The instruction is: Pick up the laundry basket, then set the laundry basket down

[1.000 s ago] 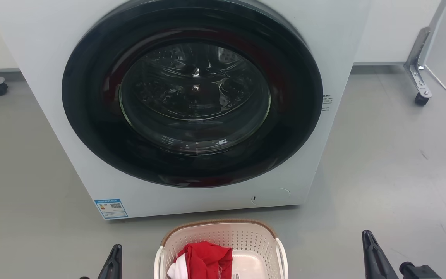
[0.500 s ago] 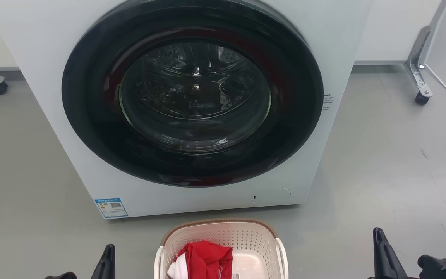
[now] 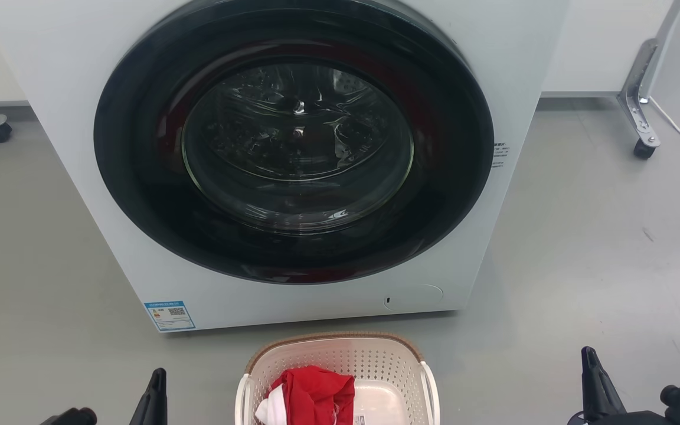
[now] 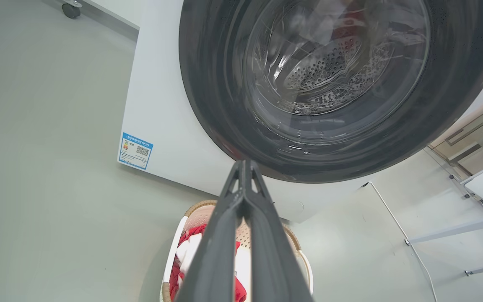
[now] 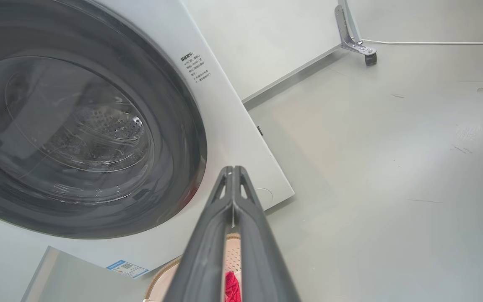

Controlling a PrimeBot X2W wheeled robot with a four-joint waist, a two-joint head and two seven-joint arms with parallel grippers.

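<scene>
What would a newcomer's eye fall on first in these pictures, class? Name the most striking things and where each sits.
The white washing machine, with its big dark round door, dominates the upper middle of the head view. Just before it on the grey floor stands the laundry basket, a red cloth inside. The left hand and right hand, both shut, flank the basket at the lower corners.

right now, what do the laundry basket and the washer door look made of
Laundry basket: likely matte cream plastic, its walls moulded with rows of holes; brown woven-look rim, material unclear. Washer door: glossy dark ring, probably plastic, around a clear window, glass or plastic, showing reflections.
</scene>
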